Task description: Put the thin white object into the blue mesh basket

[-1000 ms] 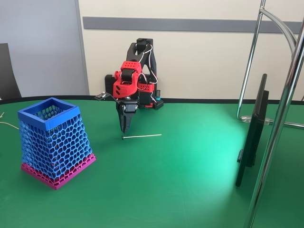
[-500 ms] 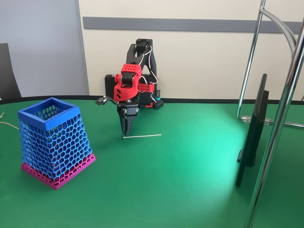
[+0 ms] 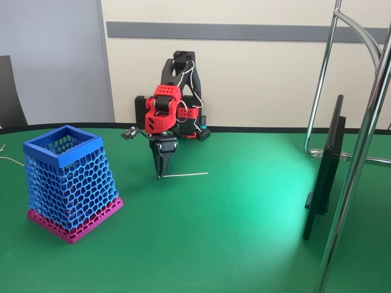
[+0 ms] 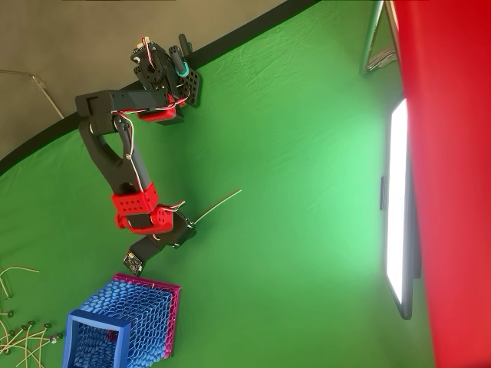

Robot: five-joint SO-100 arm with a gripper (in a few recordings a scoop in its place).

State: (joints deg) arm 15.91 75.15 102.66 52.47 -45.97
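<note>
While one red-and-black arm (image 3: 166,107) reaches down from its base at the far edge of the green table (image 3: 244,232), its single gripper (image 3: 160,173) points straight down with the two dark fingers drawn narrowly together at the left end of one thin white object (image 3: 183,175); whether the fingertips actually pinch the stick cannot be told. Several such sticks are present, and this one lies nearly level on the green table, extending to the right of the gripper in the fixed view. In the overhead view the same stick (image 4: 218,205) runs diagonally up and to the right from the gripper (image 4: 190,225). One blue mesh basket (image 3: 68,182) stands upright on its magenta base band near the left of the fixed view, well apart from the stick, its square mouth open upward. In the overhead view the basket (image 4: 126,322) sits at the lower left, below the gripper. One dark flat panel (image 3: 324,171) stands on edge at the right beside chrome tubing (image 3: 360,152).
</note>
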